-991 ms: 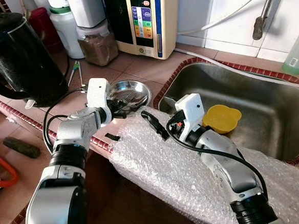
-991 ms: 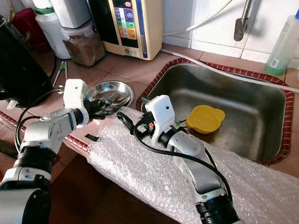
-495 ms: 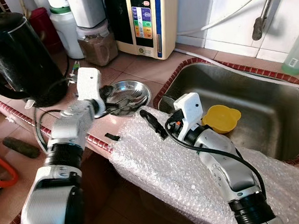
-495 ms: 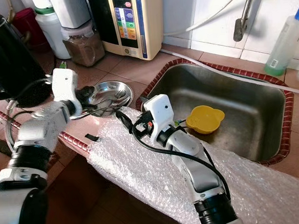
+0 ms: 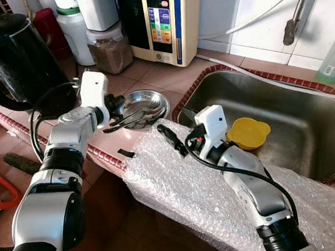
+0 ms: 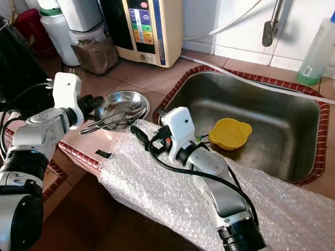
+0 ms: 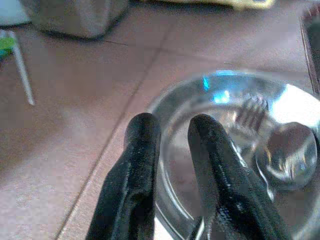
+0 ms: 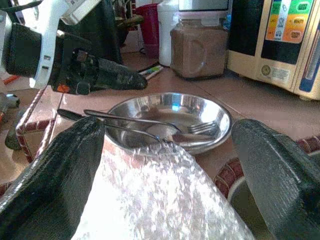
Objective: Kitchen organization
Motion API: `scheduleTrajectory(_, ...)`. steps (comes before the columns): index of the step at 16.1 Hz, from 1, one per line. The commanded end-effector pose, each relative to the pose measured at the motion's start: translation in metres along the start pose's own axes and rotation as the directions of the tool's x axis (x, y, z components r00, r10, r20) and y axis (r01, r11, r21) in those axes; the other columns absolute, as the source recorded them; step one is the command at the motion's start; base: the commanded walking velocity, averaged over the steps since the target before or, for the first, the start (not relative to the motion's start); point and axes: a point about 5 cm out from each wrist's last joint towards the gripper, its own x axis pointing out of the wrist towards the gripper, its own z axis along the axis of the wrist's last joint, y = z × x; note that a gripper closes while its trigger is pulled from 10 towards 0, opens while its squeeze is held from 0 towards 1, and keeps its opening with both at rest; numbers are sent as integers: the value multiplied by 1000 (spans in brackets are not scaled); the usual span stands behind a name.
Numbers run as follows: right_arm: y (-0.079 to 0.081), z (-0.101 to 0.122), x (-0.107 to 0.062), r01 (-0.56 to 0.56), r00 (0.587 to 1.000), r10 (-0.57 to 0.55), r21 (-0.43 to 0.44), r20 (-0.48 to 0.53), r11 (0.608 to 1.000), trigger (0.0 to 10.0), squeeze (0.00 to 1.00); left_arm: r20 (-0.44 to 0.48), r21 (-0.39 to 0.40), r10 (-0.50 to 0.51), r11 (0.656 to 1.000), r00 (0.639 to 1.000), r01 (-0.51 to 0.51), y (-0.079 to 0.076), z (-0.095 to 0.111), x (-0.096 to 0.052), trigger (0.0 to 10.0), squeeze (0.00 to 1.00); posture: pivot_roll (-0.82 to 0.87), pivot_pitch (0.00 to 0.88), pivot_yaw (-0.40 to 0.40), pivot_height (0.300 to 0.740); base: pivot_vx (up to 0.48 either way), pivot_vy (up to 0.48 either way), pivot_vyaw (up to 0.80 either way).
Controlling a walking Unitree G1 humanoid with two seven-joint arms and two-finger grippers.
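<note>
Left gripper (image 5: 117,102) hovers at the rim of the steel dish (image 5: 143,105) on the bench (image 5: 152,75), its fingers (image 7: 137,165) close together with a narrow gap, holding nothing. Inside the dish lie a fork (image 8: 150,121) and a spoon (image 7: 287,156), their handles sticking out over the rim toward the bench's front edge. Right gripper (image 5: 171,139), fingers spread wide and empty, rests on the bubble wrap (image 5: 218,196) just beside the dish. A yellow lid (image 5: 248,133) lies in the sink (image 5: 304,110), to the right of the dish.

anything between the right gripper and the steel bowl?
Bubble wrap edge fills the stretch from the right gripper to the steel bowl, per right wrist view; open fingers straddle it.
</note>
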Motion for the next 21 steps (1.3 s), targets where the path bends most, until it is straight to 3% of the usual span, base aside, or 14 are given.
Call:
scheduleTrajectory(1,1,3,-1,5,1000,-5,-3,9,1000,10000,0,-17,50,4,999,1000,-3,6,2,-1,10000,1000,-86,48,87,740,0,0,0)
scheduleTrajectory(5,3,2,-2,3,1000,-3,0,6,1000,10000,0,-44,90,13,996,999,-9,12,-4,-2,10000,1000,-88,56,80,740,0,0,0)
scheduleTrajectory(8,3,3,-3,2,1000,-2,-2,5,1000,10000,0,-24,71,46,997,999,-44,17,-2,-2,10000,1000,-89,58,78,740,0,0,0)
scheduleTrajectory(15,5,3,-2,-8,1000,8,-2,5,1000,10000,0,-34,57,24,998,999,-22,8,0,4,10000,1000,-96,61,85,740,0,0,0)
scheduleTrajectory(19,18,2,-10,-168,985,169,27,-26,985,10000,0,-117,98,-80,991,990,92,-5,-12,7,10000,1000,-100,68,88,740,0,0,0)
scheduleTrajectory(20,18,2,-10,-171,985,172,25,-30,985,10000,0,-128,101,-85,990,988,99,-5,-14,7,10000,769,-100,69,88,740,0,0,0)
scheduleTrajectory(21,17,2,-10,-170,985,171,24,-31,985,10000,0,-139,104,-91,989,986,106,-5,-16,7,10000,431,-100,69,88,740,0,0,0)
